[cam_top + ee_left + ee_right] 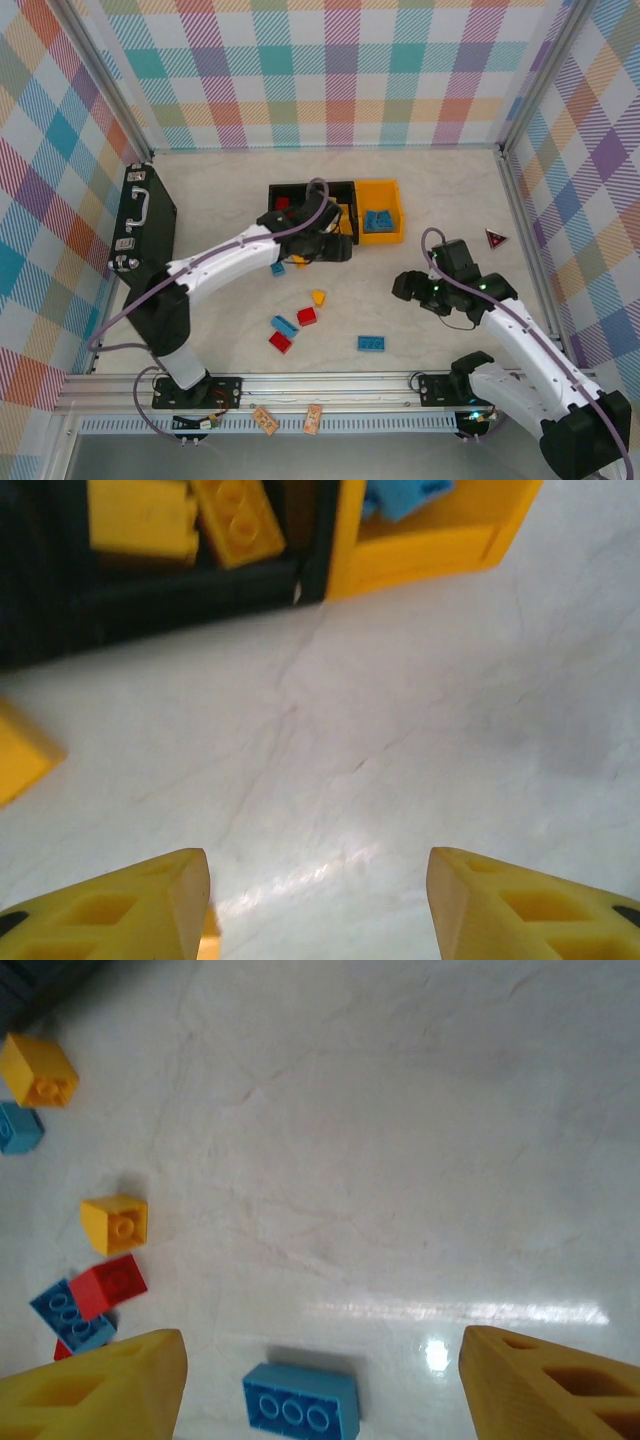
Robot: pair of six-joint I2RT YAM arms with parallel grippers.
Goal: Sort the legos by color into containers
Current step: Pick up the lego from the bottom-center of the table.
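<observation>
From above, the containers (352,188) stand in a joined row at mid-bench (450,200). There are two black bins (300,190), and on the right an orange-yellow bin (395,190) holding blue bricks (377,220). A red brick (283,203) lies in the leftmost bin. The left tool (330,245) hovers just in front of the row. Several loose legos (307,316) in blue, red and yellow lie scattered nearer the arms, and a lone blue brick (372,343) sits off to their right. The right tool (412,288) hangs over bare bench, well apart from the bins.

At the left wrist, the yellow fingers (130,900) are spread wide with nothing between them. Ahead, studded yellow bricks (240,520) rest in a black bin beside the orange-yellow wall.

At the right wrist, the fingers (110,1380) are likewise wide and empty near the lone blue brick, which shows three studs in a row. Red, blue and yellow pieces lie to the left.
</observation>
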